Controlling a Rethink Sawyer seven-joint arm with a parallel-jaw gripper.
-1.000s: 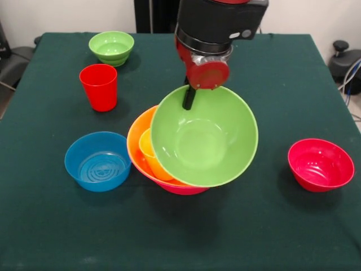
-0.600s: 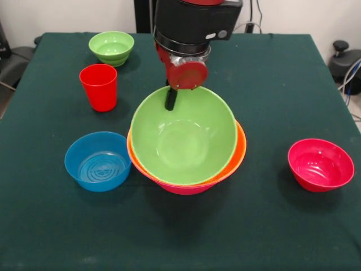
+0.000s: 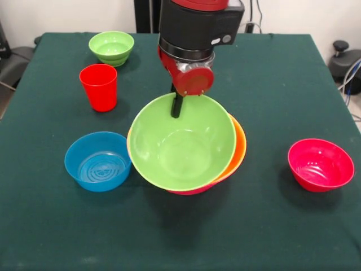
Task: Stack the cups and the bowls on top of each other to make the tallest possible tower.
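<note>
The tower stands mid-table: a large green bowl (image 3: 180, 149) lies in the orange bowl (image 3: 238, 148), and a sliver of the pink bowl (image 3: 189, 192) shows beneath. The green one leans slightly toward the left. My gripper (image 3: 177, 103) is at its far rim and shut on it, with one black finger (image 3: 177, 107) showing inside the bowl. Anything nested under the green bowl is hidden. Loose pieces are a red cup (image 3: 100, 86), a small green bowl (image 3: 111, 47), a small blue bowl (image 3: 97, 161) and a small red bowl (image 3: 320, 164).
A dark green cloth covers the table (image 3: 271, 226). The blue bowl sits close to the tower's left side. The red cup and small green bowl stand at the far left, the red bowl at the right.
The gripper carried the large green bowl leftward and down from a steep tilt onto the orange bowl. The yellow cup seen inside the orange bowl is now covered.
</note>
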